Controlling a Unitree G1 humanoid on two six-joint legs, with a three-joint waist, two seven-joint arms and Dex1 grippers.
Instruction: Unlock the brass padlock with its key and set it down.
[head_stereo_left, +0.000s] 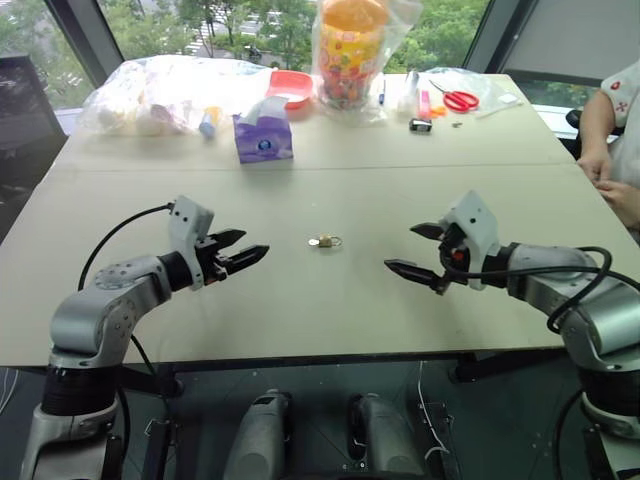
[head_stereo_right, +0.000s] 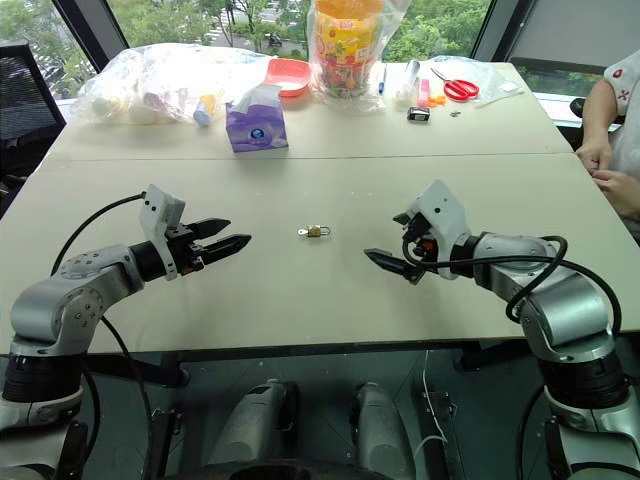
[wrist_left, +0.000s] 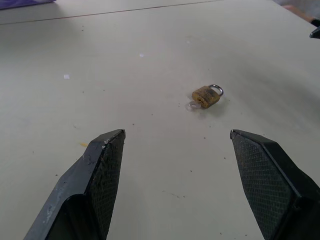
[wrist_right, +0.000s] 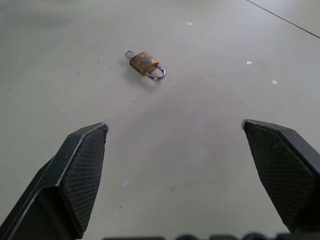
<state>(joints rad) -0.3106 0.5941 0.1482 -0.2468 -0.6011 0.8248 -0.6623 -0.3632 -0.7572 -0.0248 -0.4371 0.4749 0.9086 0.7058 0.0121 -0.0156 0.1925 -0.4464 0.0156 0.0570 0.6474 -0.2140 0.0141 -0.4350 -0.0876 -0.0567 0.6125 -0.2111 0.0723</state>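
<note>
Basically pre-grasp: brass padlock (head_stereo_left: 325, 241) lies flat on the table (head_stereo_left: 300, 300), key (wrist_left: 193, 105) already in its keyhole, between the left gripper (head_stereo_left: 236, 256) and right gripper (head_stereo_left: 418, 250), ahead of both and untouched. Both have fingers spread wide, empty. Next likely needs one gripper to pin the tiny body while the other pinches the key.

brass padlock (head_stereo_left: 324, 241) | tiny, gold body, silver shackle | lying flat, mid table | key in keyhole

The brass padlock (head_stereo_right: 316, 231) lies on the table (head_stereo_right: 300, 290) between both open end effectors, touching neither.
</note>
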